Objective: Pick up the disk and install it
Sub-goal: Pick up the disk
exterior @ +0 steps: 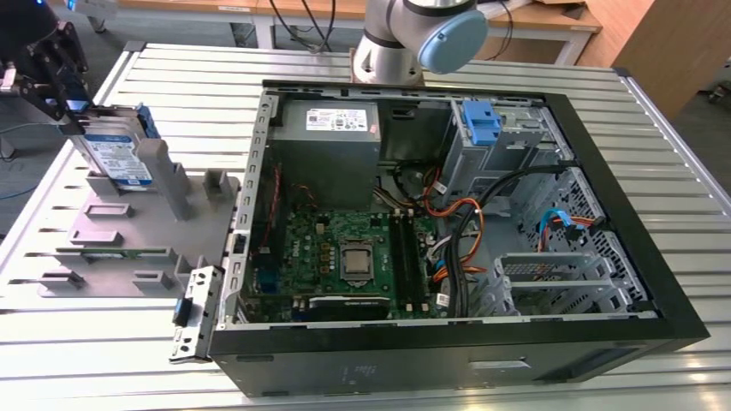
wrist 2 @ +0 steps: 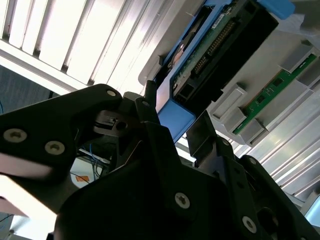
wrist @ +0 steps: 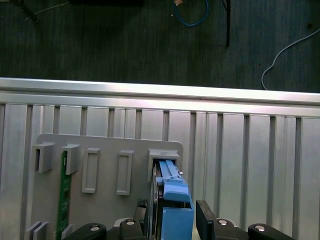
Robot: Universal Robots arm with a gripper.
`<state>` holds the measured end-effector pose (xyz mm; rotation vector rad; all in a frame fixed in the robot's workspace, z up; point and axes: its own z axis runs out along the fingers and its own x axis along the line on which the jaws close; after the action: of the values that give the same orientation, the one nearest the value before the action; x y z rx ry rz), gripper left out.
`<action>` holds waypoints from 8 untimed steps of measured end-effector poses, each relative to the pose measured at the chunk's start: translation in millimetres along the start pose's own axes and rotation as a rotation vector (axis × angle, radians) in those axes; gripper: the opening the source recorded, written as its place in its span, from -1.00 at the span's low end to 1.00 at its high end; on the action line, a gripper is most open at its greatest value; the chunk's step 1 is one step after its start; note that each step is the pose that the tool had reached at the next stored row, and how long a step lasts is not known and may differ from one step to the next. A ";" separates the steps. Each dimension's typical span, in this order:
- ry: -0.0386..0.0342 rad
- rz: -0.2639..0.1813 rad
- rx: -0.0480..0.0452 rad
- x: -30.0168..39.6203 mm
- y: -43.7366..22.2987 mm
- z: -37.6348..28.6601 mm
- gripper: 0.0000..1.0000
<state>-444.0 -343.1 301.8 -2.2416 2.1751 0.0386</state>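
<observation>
The disk (exterior: 115,158), a silver-grey drive with a white-and-blue label and blue side rails, stands on edge in a slot of the grey holder (exterior: 126,223) at the exterior view's left. My gripper (exterior: 68,98) is over its upper end. In both wrist views the disk (wrist: 170,192) (wrist 2: 215,45) runs between the two dark fingers (wrist: 205,217) (wrist 2: 150,112). The gripper (wrist: 172,212) (wrist 2: 175,122) is closed on the disk's end.
An open computer case (exterior: 457,342) lies in the middle of the slatted metal table (exterior: 171,77), motherboard and cables exposed. A blue bracket (exterior: 484,124) sits at its drive bay. A green memory stick (exterior: 115,252) rests in the holder. The arm's base (exterior: 417,38) stands behind the case.
</observation>
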 end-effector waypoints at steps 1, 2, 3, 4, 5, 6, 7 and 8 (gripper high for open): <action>-0.0007 0.000 0.0001 0.0 0.0 0.0 0.00; -0.0018 0.000 -0.0001 0.1 0.0 -0.1 0.00; -0.0018 0.000 0.0000 0.1 0.0 0.0 0.00; -0.0027 0.000 0.0001 0.0 0.0 0.0 0.00; -0.0035 0.000 0.0001 0.0 0.0 0.0 0.00; -0.0036 0.000 0.0001 0.0 0.0 0.0 0.00; -0.0036 0.000 0.0001 0.0 0.0 0.0 0.00; -0.0037 0.000 0.0001 0.0 0.0 0.0 0.00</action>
<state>-443.9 -343.1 301.8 -2.2397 2.1731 0.0427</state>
